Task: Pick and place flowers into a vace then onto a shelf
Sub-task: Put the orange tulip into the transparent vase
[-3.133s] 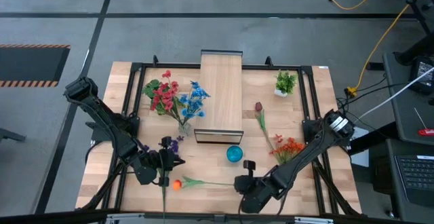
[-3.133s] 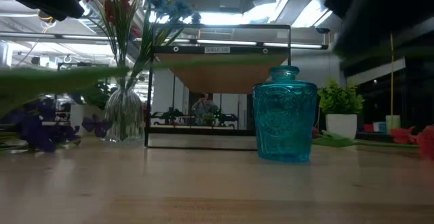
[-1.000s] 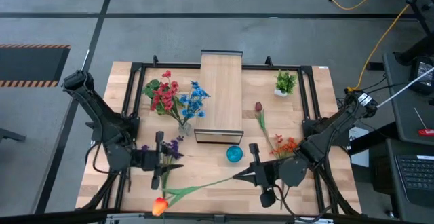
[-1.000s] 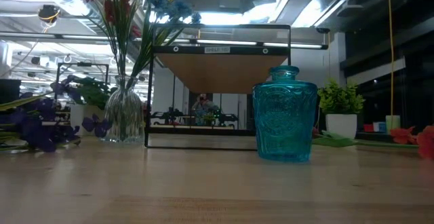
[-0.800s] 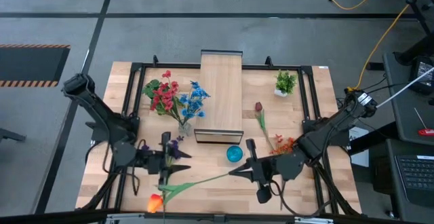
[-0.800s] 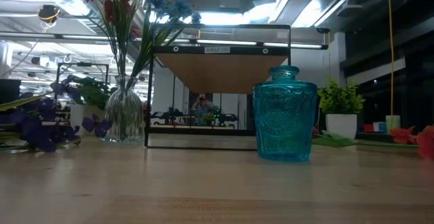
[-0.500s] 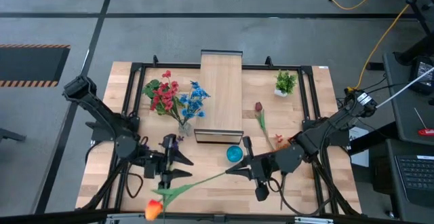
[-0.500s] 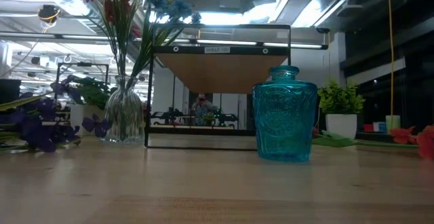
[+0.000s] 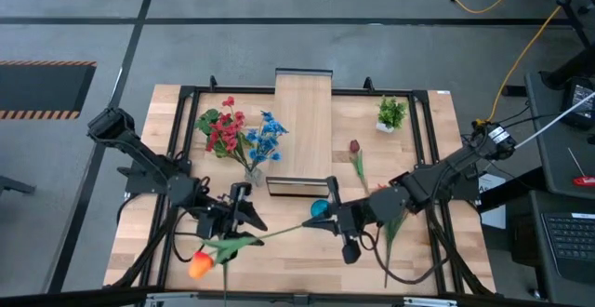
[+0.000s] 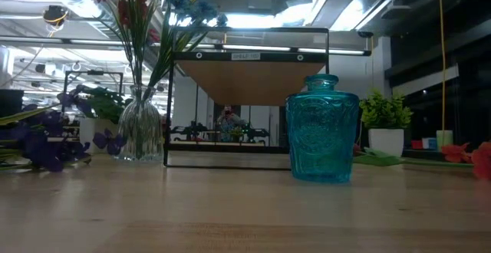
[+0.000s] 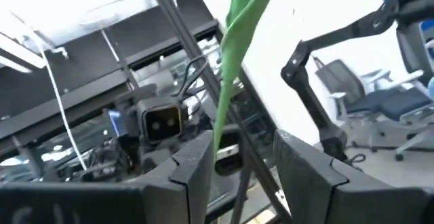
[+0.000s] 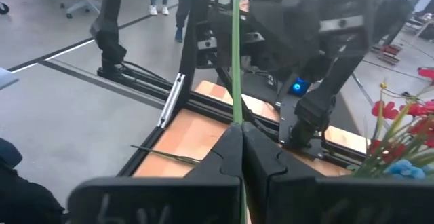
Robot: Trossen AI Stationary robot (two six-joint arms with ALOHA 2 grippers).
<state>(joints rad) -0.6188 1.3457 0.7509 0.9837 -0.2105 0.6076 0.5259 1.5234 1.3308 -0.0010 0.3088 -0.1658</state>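
I see the right gripper (image 9: pixel 327 213) clamped tight on the end of a long green stem with an orange bloom (image 9: pixel 200 266), just in front of the round turquoise glass vase (image 10: pixel 322 139). In the right wrist view the stem (image 12: pixel 236 54) rises straight out from between the two closed fingers (image 12: pixel 220 157). The stem slants across the wooden tabletop (image 9: pixel 437 262) to the left gripper (image 9: pixel 244 216), whose fingers (image 11: pixel 192 163) stand apart with the stem (image 11: pixel 234 54) running through the gap; I cannot tell whether they touch it. The bloom hangs beyond, near the table's front edge. The long light-wood shelf on its black frame (image 9: pixel 304 126) stands behind the vase.
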